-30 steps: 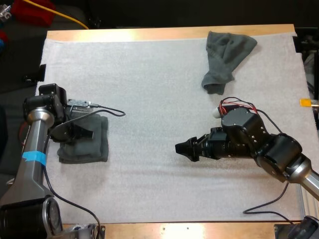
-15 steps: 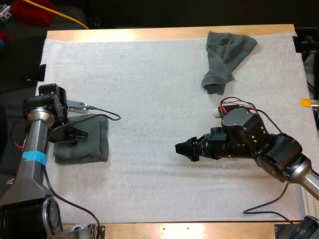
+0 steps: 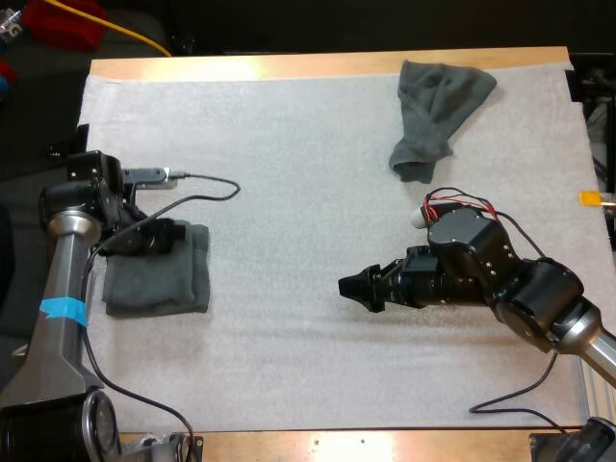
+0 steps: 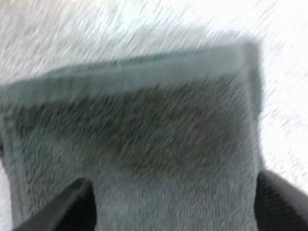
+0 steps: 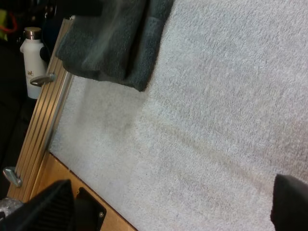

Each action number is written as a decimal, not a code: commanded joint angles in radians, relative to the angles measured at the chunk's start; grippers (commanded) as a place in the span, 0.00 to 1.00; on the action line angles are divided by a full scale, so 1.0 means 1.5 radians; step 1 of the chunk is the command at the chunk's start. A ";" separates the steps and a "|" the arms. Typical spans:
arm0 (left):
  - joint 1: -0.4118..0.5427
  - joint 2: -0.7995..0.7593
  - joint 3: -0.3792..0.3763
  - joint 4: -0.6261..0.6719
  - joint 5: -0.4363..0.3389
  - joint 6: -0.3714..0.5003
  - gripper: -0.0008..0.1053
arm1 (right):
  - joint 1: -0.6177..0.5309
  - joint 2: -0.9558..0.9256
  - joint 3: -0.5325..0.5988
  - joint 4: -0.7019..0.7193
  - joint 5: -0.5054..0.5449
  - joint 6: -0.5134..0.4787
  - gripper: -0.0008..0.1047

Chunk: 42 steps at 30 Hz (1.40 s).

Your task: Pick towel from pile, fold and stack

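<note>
As left tool [image 3: 162, 236] hovers (splayed), over folded towel [image 3: 159, 284]

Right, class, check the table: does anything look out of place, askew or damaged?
Nothing stands out. The folded towel lies flat near the left edge of the mat; the crumpled towel sits at its far side, not yet folded.

A light wooden table [image 3: 289, 65] carries a fuzzy white mat [image 3: 308, 192] over nearly all its top, a thin yellow cable [image 3: 135, 37] runs through the dark at eleven o'clock, and a white bottle [image 5: 32, 62] stands beside its ribbed metal rail [image 5: 48, 120].
</note>
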 commanded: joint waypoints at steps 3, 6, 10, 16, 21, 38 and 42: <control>-0.002 -0.002 -0.004 -0.034 0.003 -0.011 0.66 | 0.001 -0.005 -0.002 0.000 -0.008 -0.001 0.76; -0.002 0.011 -0.004 -0.048 -0.008 -0.011 0.66 | 0.001 -0.005 -0.002 0.000 -0.008 -0.001 0.76; -0.002 0.040 -0.004 -0.062 -0.014 -0.011 0.66 | 0.001 -0.005 -0.002 -0.001 -0.008 -0.001 0.76; -0.002 0.107 -0.004 -0.066 -0.017 -0.011 0.66 | 0.001 -0.005 -0.002 -0.001 -0.008 -0.001 0.76; -0.002 0.152 -0.004 -0.063 -0.017 -0.009 0.66 | 0.001 -0.005 -0.002 0.000 -0.008 -0.001 0.76; -0.002 0.008 -0.006 0.016 -0.024 -0.009 0.66 | 0.001 -0.005 -0.002 0.000 -0.008 0.002 0.76; -0.002 -0.029 -0.006 0.084 -0.043 -0.010 0.66 | 0.001 -0.005 -0.002 0.000 -0.008 0.002 0.76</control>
